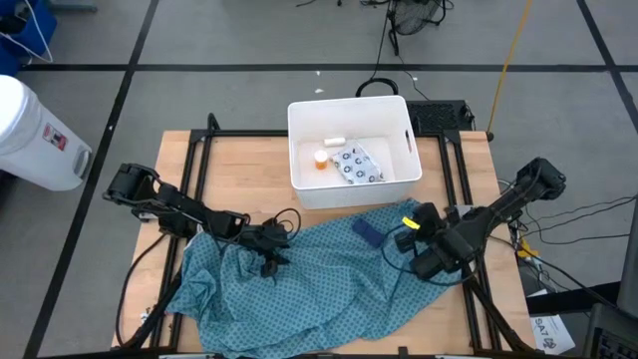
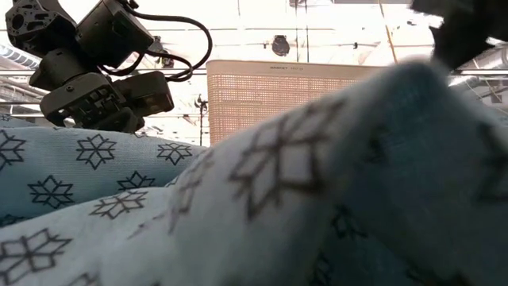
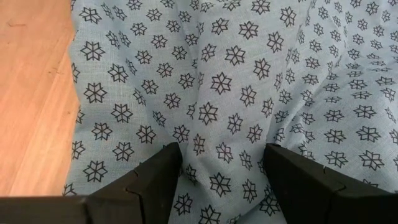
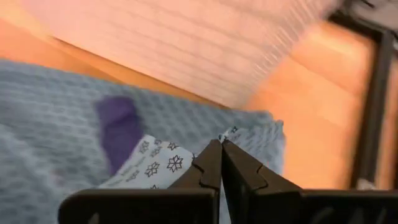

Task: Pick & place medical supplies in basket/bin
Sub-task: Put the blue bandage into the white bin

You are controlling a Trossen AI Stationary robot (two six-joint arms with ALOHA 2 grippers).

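The white tub (image 1: 299, 120) stands at the table's far middle. In it lie the orange pill bottle (image 1: 320, 159), the small white tube (image 1: 333, 141) and the ring-printed packet (image 1: 357, 165). The dark blue block (image 1: 367, 231) (image 4: 118, 127) lies on the teal patterned cloth (image 1: 299, 289), which is spread over the near half of the table. My left gripper (image 1: 270, 261) (image 3: 221, 168) is open over the cloth's left part, with a raised ridge of cloth between its fingers. My right gripper (image 1: 407, 221) (image 4: 221, 144) is shut at the cloth's far right corner, just right of the block. My left gripper has its fingers (image 3: 155, 180) down at the cloth on either side of a ridge; whether they touch it I cannot tell. My right gripper pinches the cloth near its far right corner (image 4: 229, 132) between its two fingertips. A fold there is lifted, and its printed face (image 4: 152, 165) shows beside the block.
A white cylindrical container with a red label (image 1: 35, 130) stands off the table's left edge. Black frame rails (image 1: 199, 170) run along both sides of the table, and cables (image 1: 558, 214) trail by the right arm. Bare wood (image 1: 249, 170) shows left of the tub.
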